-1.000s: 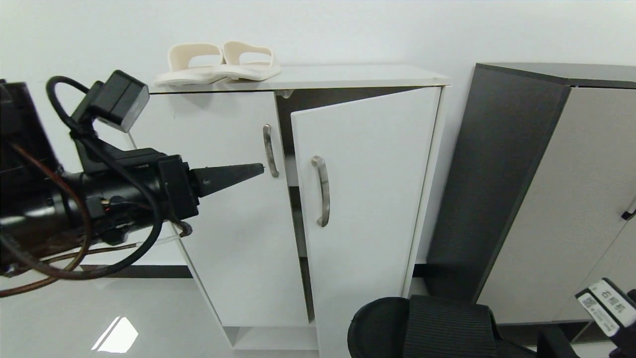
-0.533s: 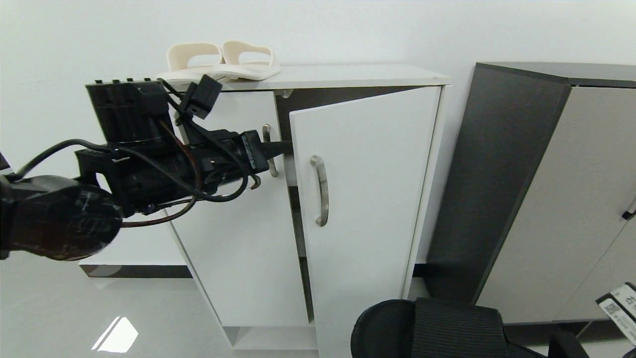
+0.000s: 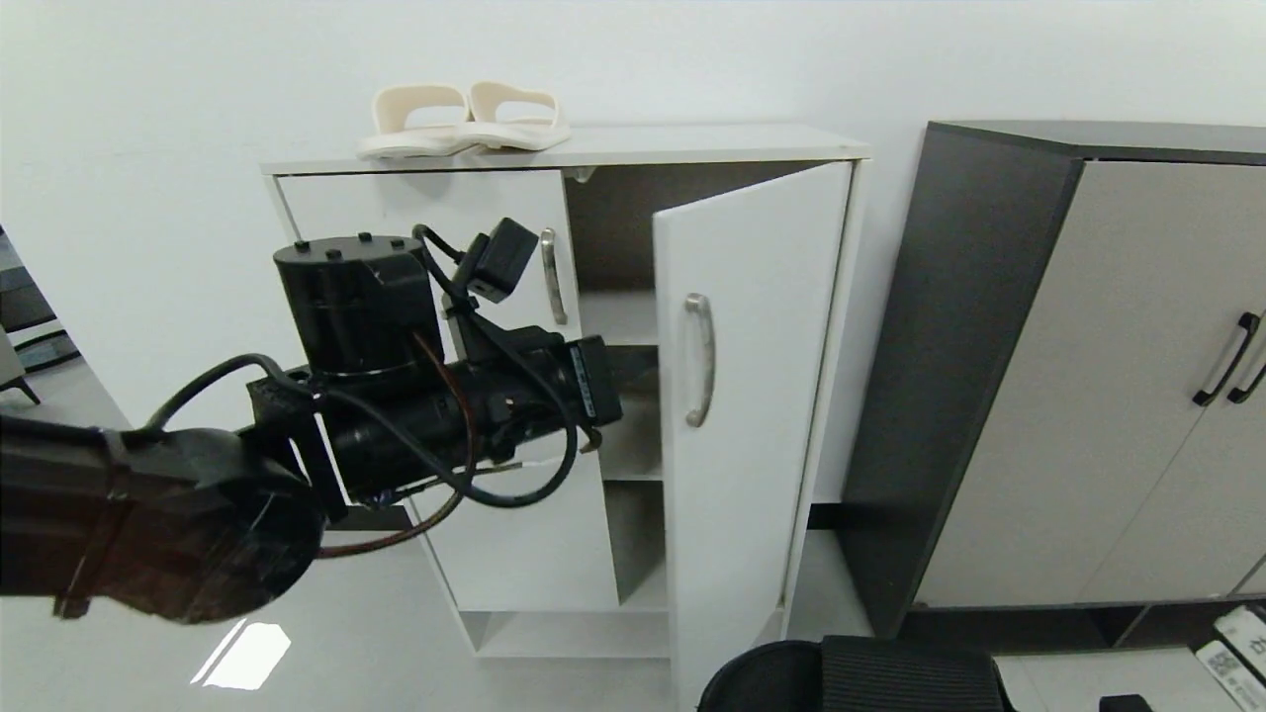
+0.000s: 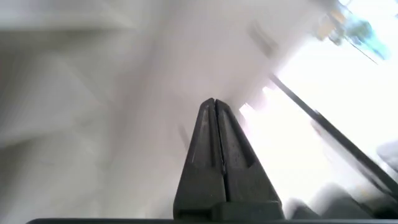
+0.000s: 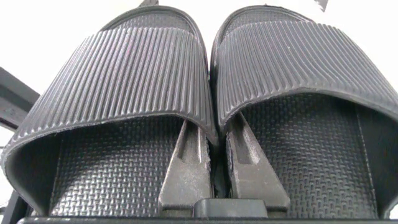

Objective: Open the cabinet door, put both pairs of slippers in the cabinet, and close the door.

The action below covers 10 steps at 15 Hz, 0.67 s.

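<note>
The white cabinet (image 3: 692, 143) has its right door (image 3: 752, 445) swung partly open, showing shelves (image 3: 618, 316) inside. A cream pair of slippers (image 3: 465, 124) lies on the cabinet top. My left arm (image 3: 475, 405) reaches into the gap by the open door's inner edge. In the left wrist view my left gripper (image 4: 215, 106) is shut with nothing in it. A black ribbed pair of slippers (image 5: 205, 81) hangs from my right gripper (image 5: 214, 134), which is shut on their two adjoining inner walls. That black pair (image 3: 860, 677) sits low in front of the cabinet.
The left cabinet door (image 3: 495, 534) is closed, with a metal handle (image 3: 551, 277). The open door's handle (image 3: 698, 361) faces me. A dark cabinet with grey doors (image 3: 999, 346) stands right beside the white one. Glossy floor (image 3: 148, 663) lies to the left.
The head camera has shifted. The right door has swung further open. My left arm has moved right from the left door's front into the gap between the doors.
</note>
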Motion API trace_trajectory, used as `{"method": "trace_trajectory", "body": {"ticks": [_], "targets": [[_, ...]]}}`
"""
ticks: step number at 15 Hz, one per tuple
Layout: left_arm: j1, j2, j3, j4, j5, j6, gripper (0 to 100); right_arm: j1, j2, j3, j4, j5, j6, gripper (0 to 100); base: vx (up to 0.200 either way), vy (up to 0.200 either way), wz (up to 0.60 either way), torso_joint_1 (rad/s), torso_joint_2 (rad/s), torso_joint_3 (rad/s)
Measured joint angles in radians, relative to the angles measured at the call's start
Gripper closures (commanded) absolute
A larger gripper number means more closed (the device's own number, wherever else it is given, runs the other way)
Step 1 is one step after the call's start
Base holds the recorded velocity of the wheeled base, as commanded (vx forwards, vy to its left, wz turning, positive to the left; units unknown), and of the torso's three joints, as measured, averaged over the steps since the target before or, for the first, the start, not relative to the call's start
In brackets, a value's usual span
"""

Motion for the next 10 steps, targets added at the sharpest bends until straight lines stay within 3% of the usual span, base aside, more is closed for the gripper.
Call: {"method": "trace_trajectory", "body": {"ticks": [2,5,7,10], "targets": [[-0.082,-0.052,0.08,-0.009,0.006,0.007,100,0.001,-0.005,0.002,-0.001,-0.001,-0.001,100,0.0,0.0,0.0,0.0,0.0,0.0],[-0.036,-0.093,0.114,-0.02,0.024,0.011,100,0.0,0.006,-0.016,-0.001,-0.029,0.007,100,0.0,0.0,0.0,0.0,0.0,0.0],[0.007,-0.13,0.135,-0.018,0.124,0.033,100,-0.002,0.042,-0.062,-0.001,-0.168,0.054,100,0.0,0.0,0.0,0.0,0.0,0.0],[0.029,-0.219,0.175,0.019,0.413,0.07,100,0.016,0.103,-0.135,-0.001,-0.333,0.144,100,0.0,0.0,0.0,0.0,0.0,0.0]]}}
